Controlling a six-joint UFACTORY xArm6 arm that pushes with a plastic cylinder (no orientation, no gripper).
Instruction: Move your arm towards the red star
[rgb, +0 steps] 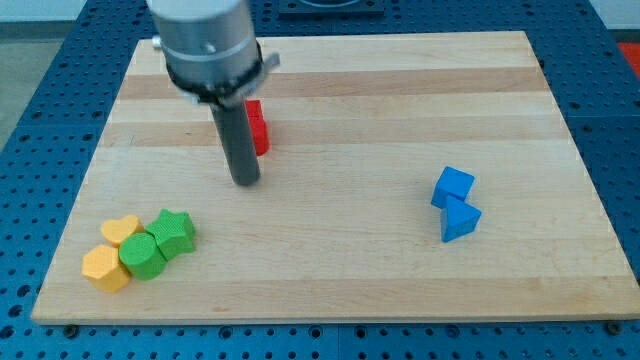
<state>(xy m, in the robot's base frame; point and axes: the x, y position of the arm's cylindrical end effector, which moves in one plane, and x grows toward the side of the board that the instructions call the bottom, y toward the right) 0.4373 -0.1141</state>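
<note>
Rod without jaws, so no jaw state shows: your tip (245, 182) rests on the surface (400, 100) just below the red star (257, 127), likely a light, rigid, easily slid block you nudge sideways.

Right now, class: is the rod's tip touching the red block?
Cannot tell. In the camera view my tip sits lower than the red block, whose left part the rod hides, so no contact or gap shows plainly.

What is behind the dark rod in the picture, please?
A red block shows just behind the rod, on its right in the view. The rod covers the block's left part, so its star shape is not clear. My tip rests below it.
</note>
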